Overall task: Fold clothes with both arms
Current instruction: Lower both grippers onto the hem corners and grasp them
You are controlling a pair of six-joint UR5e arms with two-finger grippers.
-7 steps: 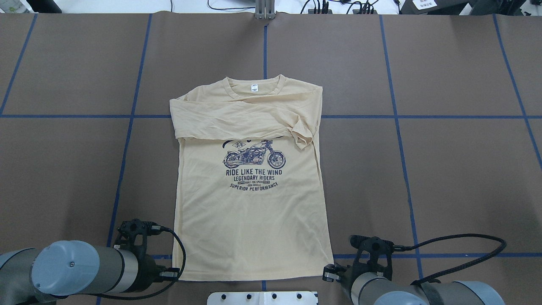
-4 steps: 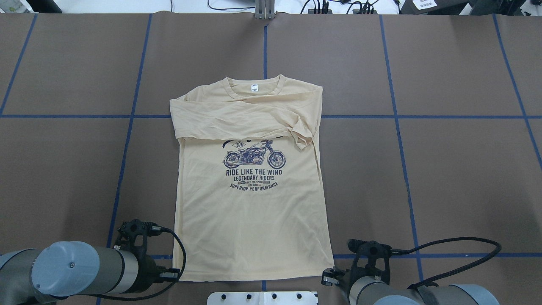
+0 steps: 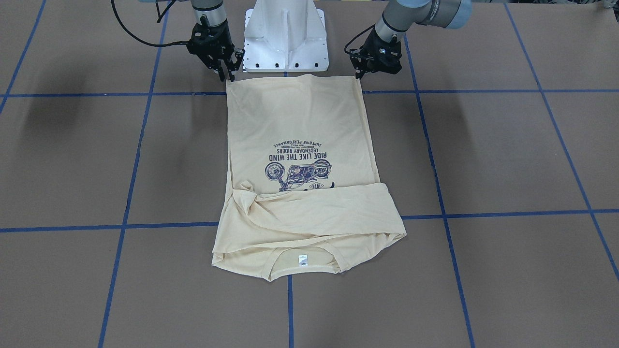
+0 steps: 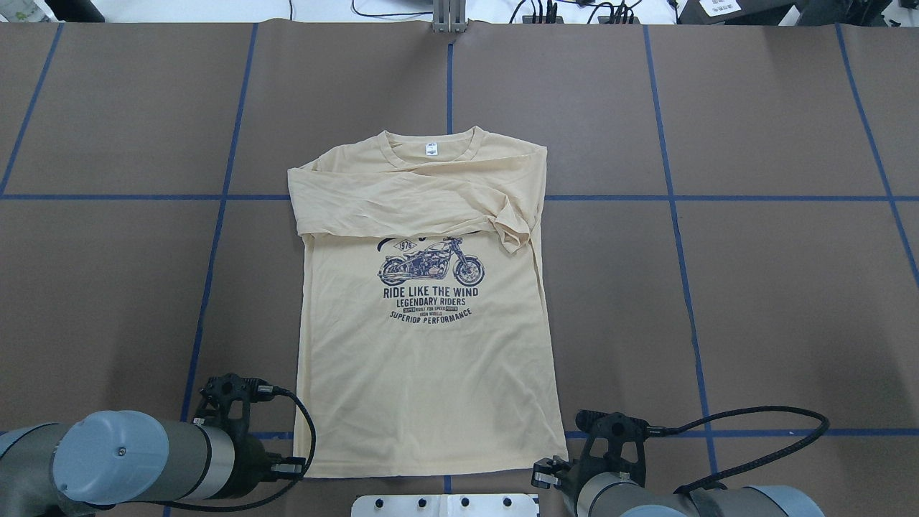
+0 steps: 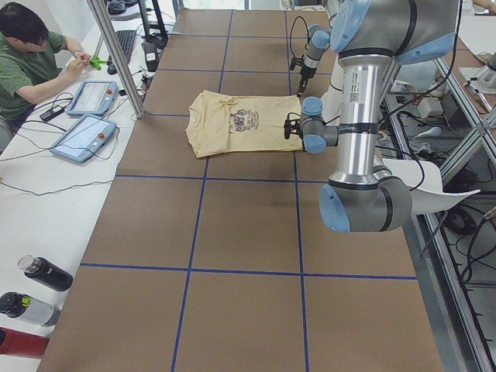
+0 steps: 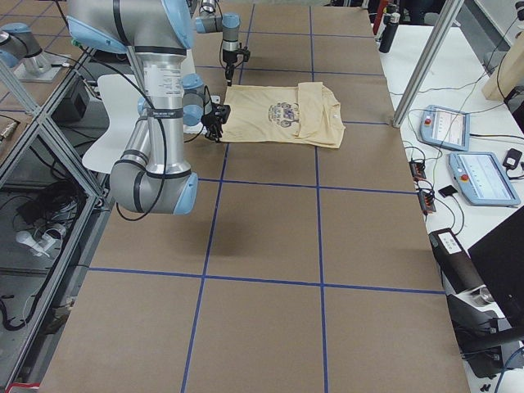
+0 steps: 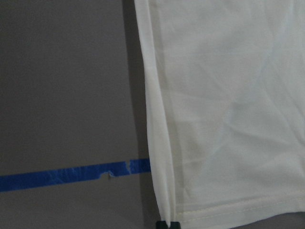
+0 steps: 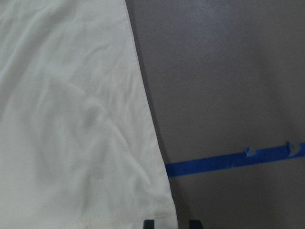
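Since a second ago the right tool has slid in toward the T-shirt's near hem corner, its cable loop drawn in with it; the left tool and the shirt have not moved. The shirt lies flat, print up, in the middle of the brown worktop, collar away from the robot, with a sleeve folded across the chest and covering the top of the print. Under a motorcycle and a "1976" badge the print reads "RIDE LIKE THE WIND", "LEGENDARY RIDERS", "SUPERIOR PERFORMANCE"; the small lines between are unreadable, as is the white neck label.

The right wrist view shows that tool released, two dark tips set apart at the bottom edge with the hem corner between them, beside a strip of blue tape. In the left wrist view a single dark bit meets the other hem corner; released or clenched, I cannot tell. A seated person by two control tablets appears only in the left side view
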